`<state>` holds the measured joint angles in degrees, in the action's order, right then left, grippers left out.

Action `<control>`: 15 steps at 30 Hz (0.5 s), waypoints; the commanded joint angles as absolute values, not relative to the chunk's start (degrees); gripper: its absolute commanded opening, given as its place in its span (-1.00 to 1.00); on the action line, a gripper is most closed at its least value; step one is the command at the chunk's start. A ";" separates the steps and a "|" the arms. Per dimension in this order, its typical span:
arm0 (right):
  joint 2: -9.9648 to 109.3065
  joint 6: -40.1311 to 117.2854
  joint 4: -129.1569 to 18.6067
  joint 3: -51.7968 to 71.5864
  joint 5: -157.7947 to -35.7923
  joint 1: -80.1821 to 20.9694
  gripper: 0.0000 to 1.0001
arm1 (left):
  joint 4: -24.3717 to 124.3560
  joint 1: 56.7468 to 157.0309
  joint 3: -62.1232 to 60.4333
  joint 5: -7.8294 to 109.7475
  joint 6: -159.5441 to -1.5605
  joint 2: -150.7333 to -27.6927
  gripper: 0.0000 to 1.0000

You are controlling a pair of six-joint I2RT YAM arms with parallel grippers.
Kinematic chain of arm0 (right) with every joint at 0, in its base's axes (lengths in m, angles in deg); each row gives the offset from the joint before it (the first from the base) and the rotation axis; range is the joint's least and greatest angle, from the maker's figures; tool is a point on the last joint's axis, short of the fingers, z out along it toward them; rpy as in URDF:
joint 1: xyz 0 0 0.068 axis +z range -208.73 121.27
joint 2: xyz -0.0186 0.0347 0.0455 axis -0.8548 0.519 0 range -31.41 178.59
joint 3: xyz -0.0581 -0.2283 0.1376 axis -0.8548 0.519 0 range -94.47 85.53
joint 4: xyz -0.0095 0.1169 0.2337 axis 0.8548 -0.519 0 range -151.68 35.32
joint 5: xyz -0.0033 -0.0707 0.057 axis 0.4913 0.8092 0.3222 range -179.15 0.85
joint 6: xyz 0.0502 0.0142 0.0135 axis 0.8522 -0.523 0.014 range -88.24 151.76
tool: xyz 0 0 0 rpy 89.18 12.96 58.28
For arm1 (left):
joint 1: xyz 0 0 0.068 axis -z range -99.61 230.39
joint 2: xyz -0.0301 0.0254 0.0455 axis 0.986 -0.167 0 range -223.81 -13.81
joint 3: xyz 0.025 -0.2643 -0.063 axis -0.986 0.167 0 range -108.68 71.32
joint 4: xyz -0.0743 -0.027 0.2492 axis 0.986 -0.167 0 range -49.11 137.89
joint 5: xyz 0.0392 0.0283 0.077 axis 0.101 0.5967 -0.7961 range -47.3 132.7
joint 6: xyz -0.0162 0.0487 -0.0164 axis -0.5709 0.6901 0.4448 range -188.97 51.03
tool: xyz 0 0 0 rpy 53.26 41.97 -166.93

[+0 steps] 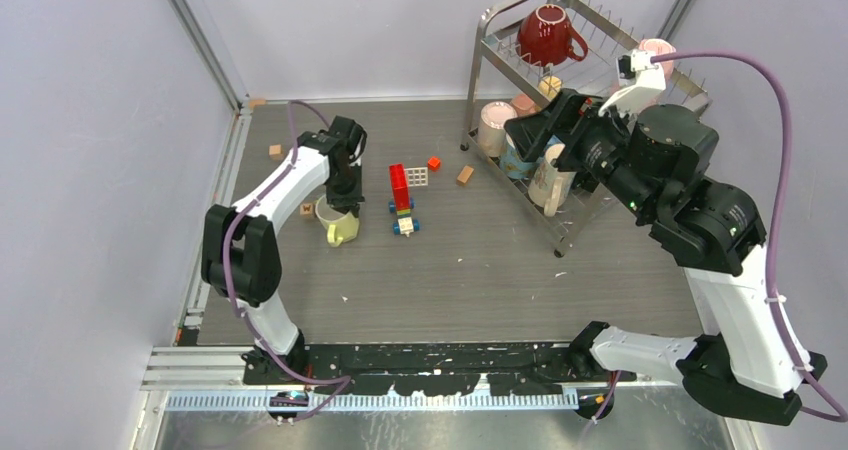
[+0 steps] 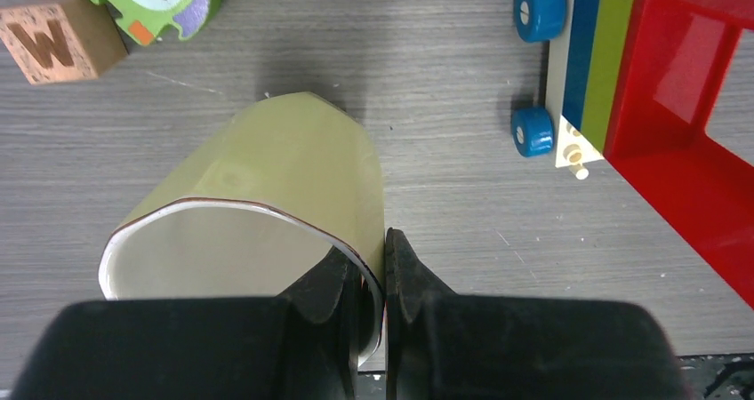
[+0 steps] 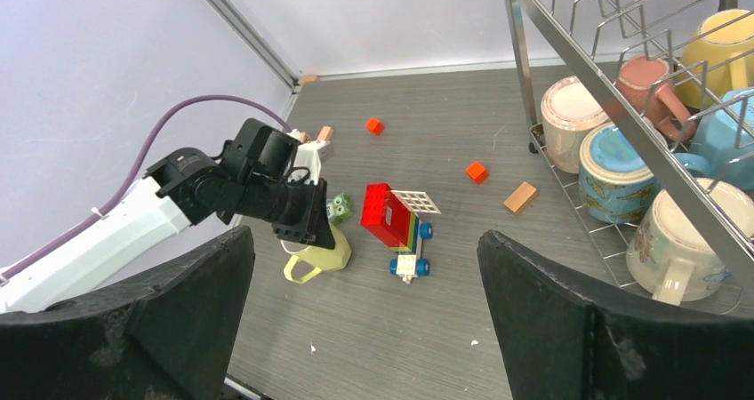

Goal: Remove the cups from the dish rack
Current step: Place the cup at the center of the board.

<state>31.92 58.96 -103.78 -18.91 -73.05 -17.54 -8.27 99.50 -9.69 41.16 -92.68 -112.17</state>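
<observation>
1. Left gripper (image 2: 372, 258): clamped on the rim wall of the pale yellow mug (image 2: 284, 169), one finger inside and one outside. The mug tilts below the hand, out of the rack and low at the table (image 2: 445, 80). Contact with the table cannot be told.
2. Right gripper (image 3: 364, 244): fingers spread wide, holding nothing. The dish rack (image 3: 569, 53) stands just off its right finger, with the upper tier nearest.
3. Cups in the rack, eight counted:
   - Upper tier: one dark red mug (image 1: 548, 35) and one pale pink mug (image 1: 655, 48), the latter partly hidden behind the right wrist.
   - Below: one mustard mug (image 3: 711, 40), one pink mug (image 3: 647, 84), one beige mug (image 3: 569, 120), one teal patterned mug (image 3: 618, 173), one light blue mug (image 3: 731, 142) and one cream patterned mug (image 3: 680, 240).
   - More may be hidden.
4. Handling, judged: glazed ceramic, so rigid, fairly weighty, slick and liable to chip on the wire. The best hold looks like a pinch across the rim wall. The handles look thin and awkward.
5. Sundries:
   - One toy car (image 3: 396, 227), ahead between the right fingers.
   - Two orange cubes (image 3: 375, 125), beyond the car.
   - One lettered wooden block (image 2: 53, 49), past the held mug to the left.
</observation>
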 commanded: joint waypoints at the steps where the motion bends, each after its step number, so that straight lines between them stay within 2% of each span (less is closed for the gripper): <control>1: 30.48 58.12 -102.23 -18.61 -71.33 -17.31 0.99 | -7.97 99.24 -13.80 38.33 -88.99 -113.99 -1.00; 13: 30.26 57.77 -102.96 -18.96 -70.36 -17.30 0.99 | -8.11 97.71 -16.42 31.81 -86.98 -118.86 -1.00; 14: 30.33 57.78 -103.12 -19.03 -70.24 -17.31 0.99 | -8.08 97.72 -16.57 31.99 -86.87 -119.03 -0.98; 15: 30.50 57.72 -103.20 -19.18 -70.03 -17.26 1.00 | -7.97 97.71 -16.57 32.32 -86.82 -119.01 -0.88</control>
<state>30.46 58.79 -103.83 -18.50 -71.79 -17.54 -8.34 98.43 -14.13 35.47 -88.61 -118.60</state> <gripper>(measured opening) 0.996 0.097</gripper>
